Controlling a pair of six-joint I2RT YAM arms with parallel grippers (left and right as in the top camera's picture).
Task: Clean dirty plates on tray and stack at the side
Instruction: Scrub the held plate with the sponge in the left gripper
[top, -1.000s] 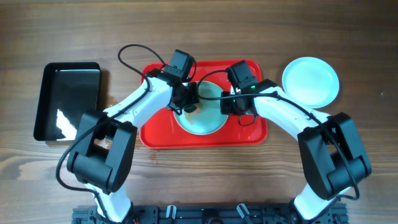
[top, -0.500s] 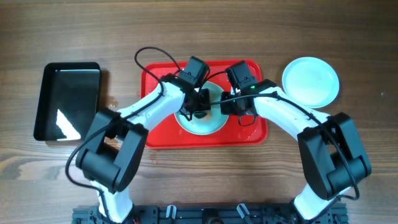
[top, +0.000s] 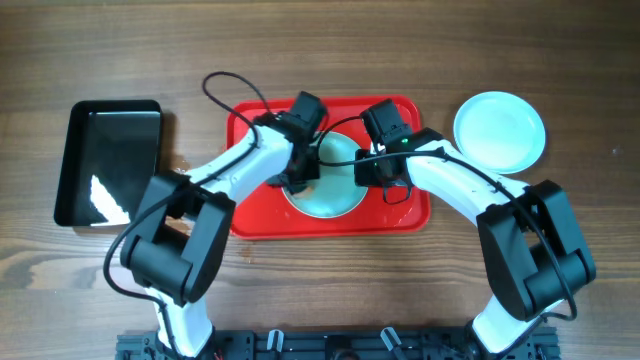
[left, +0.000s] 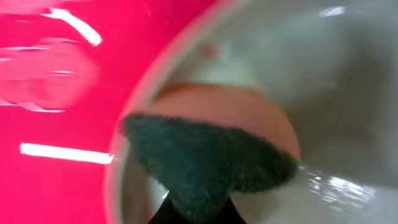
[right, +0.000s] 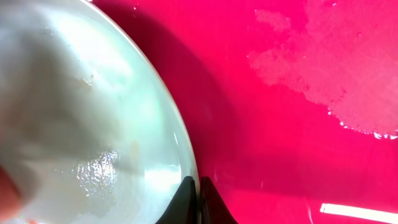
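Note:
On the red tray (top: 400, 215) lies a pale aqua plate (top: 330, 195). My left gripper (top: 300, 168) is shut on a sponge (left: 211, 168) with a dark green face and an orange back. It presses the sponge onto the left part of the plate (left: 323, 81), next to the rim and the tray (left: 56, 106). My right gripper (top: 366, 172) is shut on the plate's right rim. In the right wrist view its fingers (right: 186, 199) pinch that edge (right: 198, 194). The wet plate (right: 81, 124) shows faint specks above the tray (right: 298, 124). Another plate (top: 500, 130) rests on the table right of the tray.
A glossy black tray (top: 108, 160) sits on the wooden table at the far left. Water patches mark the red tray floor (right: 348, 81) beside the held plate. A black cable (top: 225, 85) loops above the left arm.
The left gripper with the sponge swept right to the middle of the plate and has come back to its left part. The right gripper and the plate have stayed put.

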